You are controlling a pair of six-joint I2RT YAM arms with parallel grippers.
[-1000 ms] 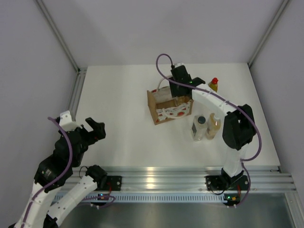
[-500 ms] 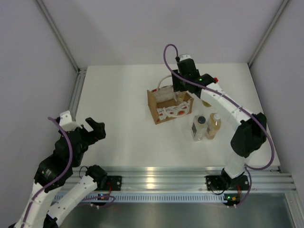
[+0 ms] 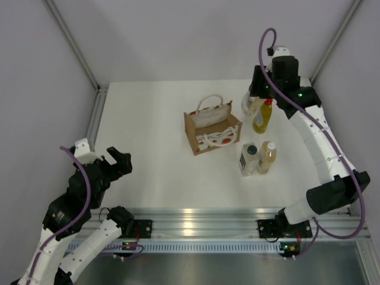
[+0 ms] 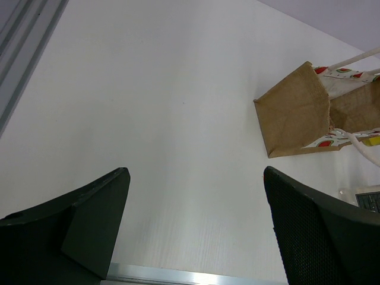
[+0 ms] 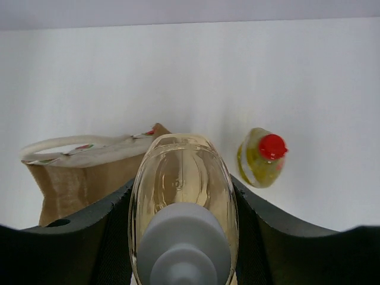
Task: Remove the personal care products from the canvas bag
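The canvas bag stands open at mid-table; it also shows in the left wrist view and the right wrist view. My right gripper is raised right of the bag and shut on an amber bottle with a white cap. The yellow bottle with a red cap stands on the table just right of it and shows in the right wrist view. The clear squarish bottle and a second amber bottle stand in front of the bag's right side. My left gripper is open and empty at the near left.
White walls with metal frame posts close in the table at the back and sides. An aluminium rail runs along the near edge. The right arm reaches over the table's right half.
My right gripper has come up out of the bag with the amber bottle and swung right, beside the yellow bottle. The left arm has not moved.
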